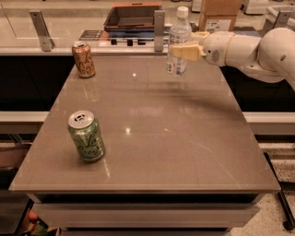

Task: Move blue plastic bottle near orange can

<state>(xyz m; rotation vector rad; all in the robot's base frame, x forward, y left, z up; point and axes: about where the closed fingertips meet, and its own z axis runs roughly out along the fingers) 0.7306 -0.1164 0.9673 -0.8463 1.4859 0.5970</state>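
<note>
The blue plastic bottle, clear with a white cap and pale label, is held upright just above the table's far edge, right of centre. My gripper reaches in from the right on a white arm and is shut on the bottle's middle. The orange can stands upright at the table's far left corner, well to the left of the bottle.
A green can with white script stands on the near left of the brown table. Behind the table runs a counter with a dark tray, metal posts and a cardboard box.
</note>
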